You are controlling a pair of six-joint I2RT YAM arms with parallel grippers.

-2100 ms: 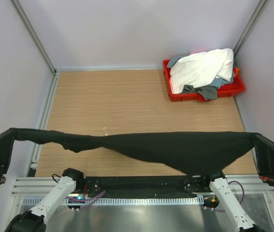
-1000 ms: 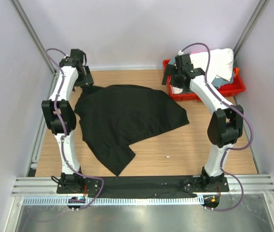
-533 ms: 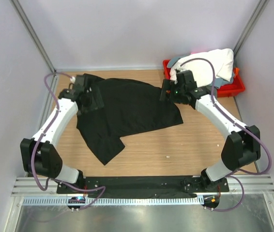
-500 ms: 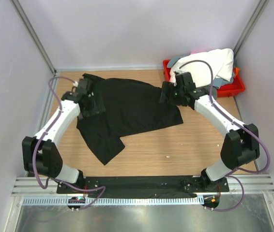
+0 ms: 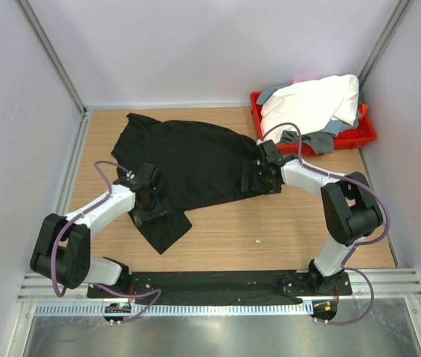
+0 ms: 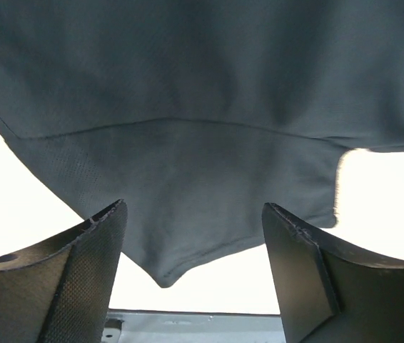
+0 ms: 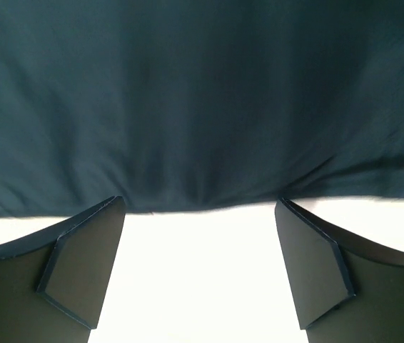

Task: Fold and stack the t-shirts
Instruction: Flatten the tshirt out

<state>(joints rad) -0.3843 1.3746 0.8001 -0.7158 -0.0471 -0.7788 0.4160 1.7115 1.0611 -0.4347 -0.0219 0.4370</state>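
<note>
Top external shows black t-shirt (image 5: 195,160) rumpled on table (image 5: 300,223) (both jaws apart).

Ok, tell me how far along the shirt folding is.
Done: the black t-shirt lies spread on the table, not folded. In hand: the left end effector and right end effector hover open at its near-left and right edges, gripping nothing. Left: fold it, then fold the white t-shirt and grey t-shirt heaped in the red tray, and stack all three.
</note>
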